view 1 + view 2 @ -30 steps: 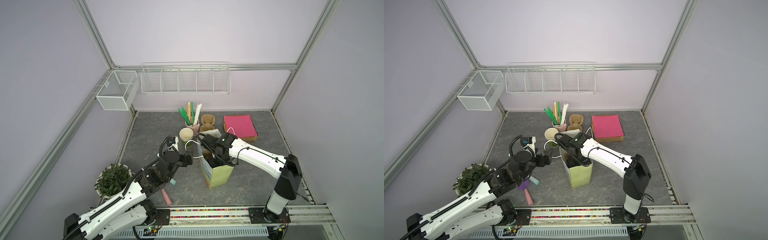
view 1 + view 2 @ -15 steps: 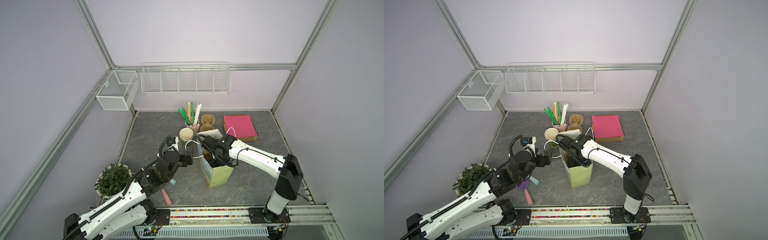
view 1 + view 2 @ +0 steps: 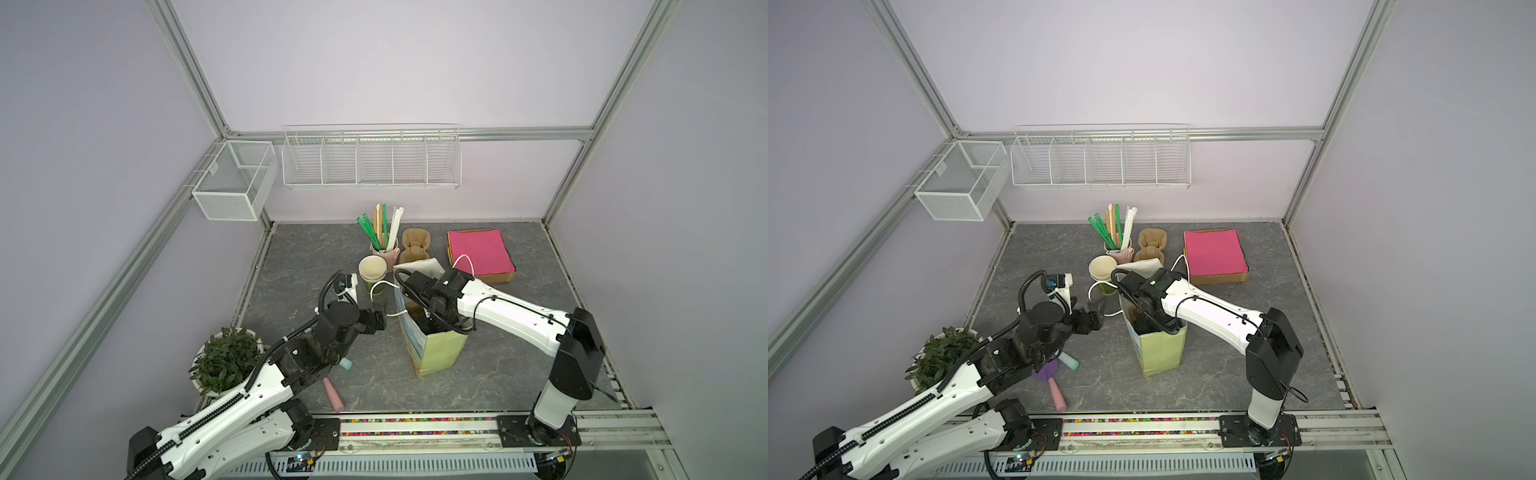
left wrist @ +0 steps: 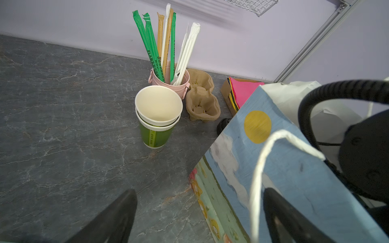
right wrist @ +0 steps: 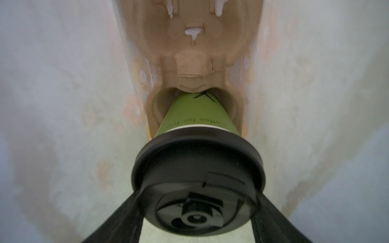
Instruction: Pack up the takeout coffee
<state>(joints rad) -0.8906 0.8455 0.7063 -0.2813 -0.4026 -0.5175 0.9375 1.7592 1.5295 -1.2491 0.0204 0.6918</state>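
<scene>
Inside the paper bag (image 3: 436, 353) on the bench (image 3: 316, 257), the lidded green coffee cup (image 5: 195, 113) sits in a cardboard cup tray (image 5: 189, 42). The right fingers (image 5: 117, 218) straddle its lid; whether they grip it, I cannot tell. The left fingers (image 4: 113, 216) gape wide beside the bag. Packing looks nearly done: only letting go and withdrawing seems left.

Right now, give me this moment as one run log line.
takeout coffee: seated in pulp cup carrier inside paper bag | right hand: straddling its lid, grip unclear | left hand: open, by bag handle
</scene>
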